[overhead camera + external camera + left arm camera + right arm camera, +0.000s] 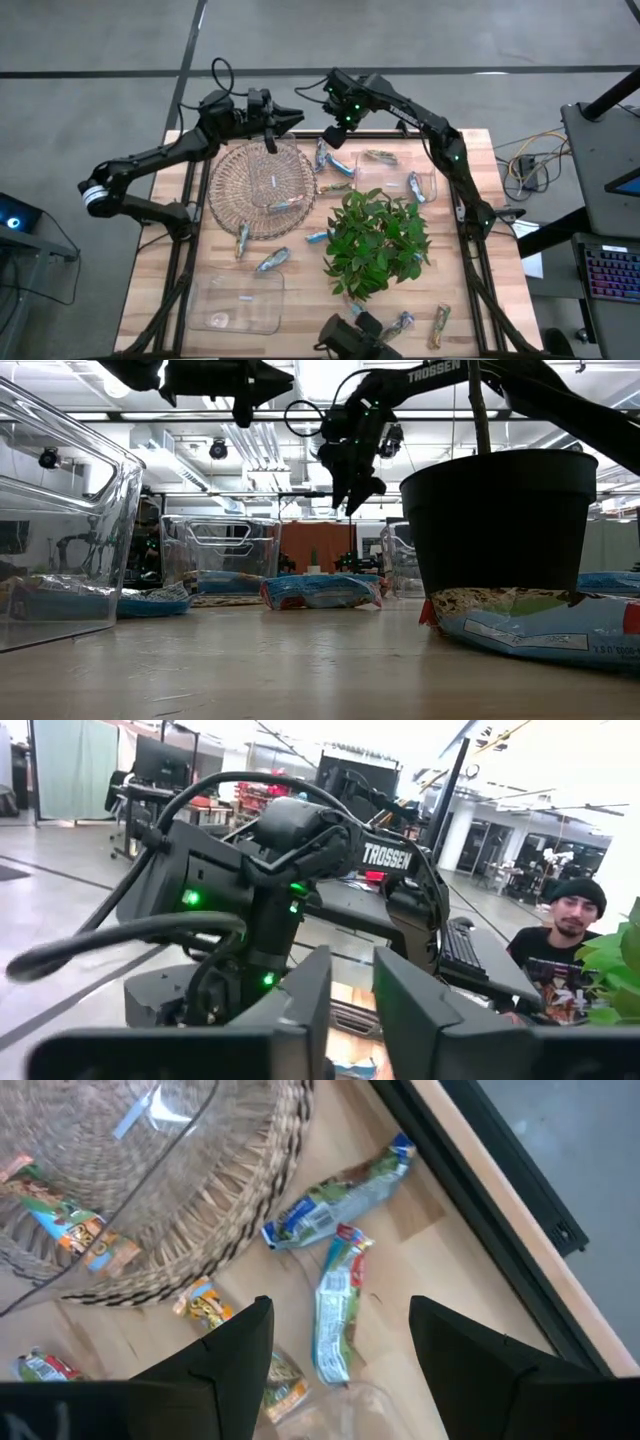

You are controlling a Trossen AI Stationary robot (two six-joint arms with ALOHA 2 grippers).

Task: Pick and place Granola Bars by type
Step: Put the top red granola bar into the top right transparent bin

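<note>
Several granola bars lie flat on the wooden table and in the wicker basket (pixel 258 190). My right gripper (pixel 335 138) hangs open above the far middle of the table, pointing down. In the right wrist view a blue-green bar (pixel 335 1320) lies on the table below the gap of my right gripper (pixel 340 1355), with a second blue-green bar (pixel 340 1195) beside it. A multicoloured bar (pixel 60 1215) lies in the basket. My left gripper (pixel 298 118) hovers above the basket's far rim, pointing level toward the right arm. Its fingers (pixel 310 1010) are slightly apart, with nothing between them.
A green leafy plant (pixel 378 240) in a black pot (pixel 510 520) stands right of centre. One clear container (pixel 240 300) sits at the near left and another (pixel 422 185) at the far right. Loose bars (pixel 272 260) lie between basket and plant. A person (pixel 565 935) sits beyond the table.
</note>
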